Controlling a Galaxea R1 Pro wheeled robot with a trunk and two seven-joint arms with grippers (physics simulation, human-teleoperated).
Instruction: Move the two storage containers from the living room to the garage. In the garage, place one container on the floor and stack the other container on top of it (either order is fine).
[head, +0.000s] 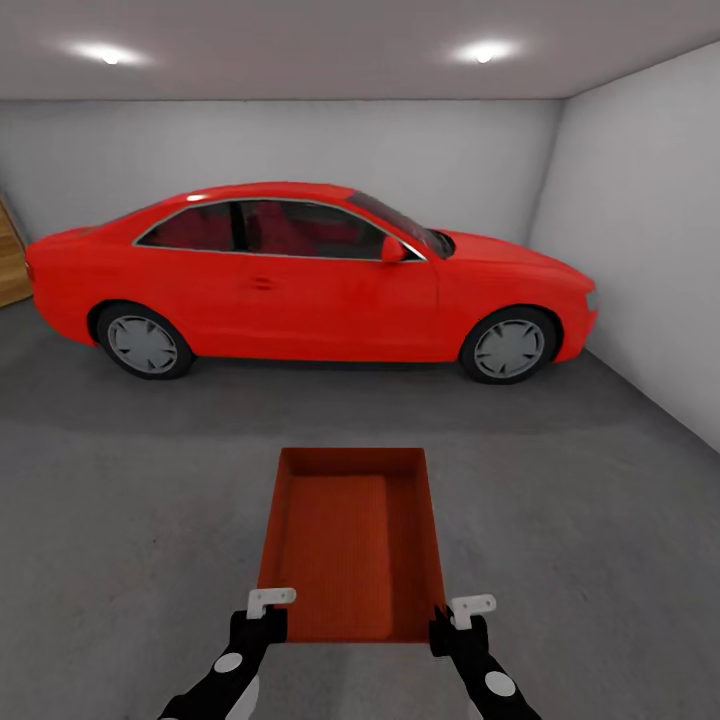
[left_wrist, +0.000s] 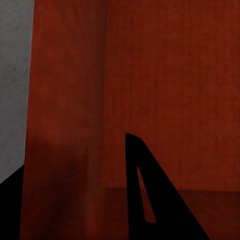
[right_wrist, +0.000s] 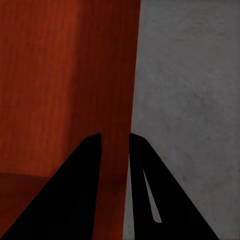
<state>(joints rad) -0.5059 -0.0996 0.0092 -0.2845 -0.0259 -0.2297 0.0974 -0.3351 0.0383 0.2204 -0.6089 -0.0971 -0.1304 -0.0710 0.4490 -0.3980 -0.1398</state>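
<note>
Fingers (right_wrist: 85, 190) of the right gripper (head: 452, 622) pinch the storage container's (head: 350, 545) right wall. Left gripper (head: 262, 620) straddles the left wall, one finger (left_wrist: 145, 195) inside; whether it presses I cannot tell. That open container sits over the grey floor (head: 120, 520), the red car (head: 310, 280) beyond.

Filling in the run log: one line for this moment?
room: garage | box: held over floor | left pincer, right pincer: clamped on side walls | car ahead

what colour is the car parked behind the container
Bright red, with dark-tinted windows and silver-grey wheels. The car shows best in the head view, beyond the storage container.
</note>
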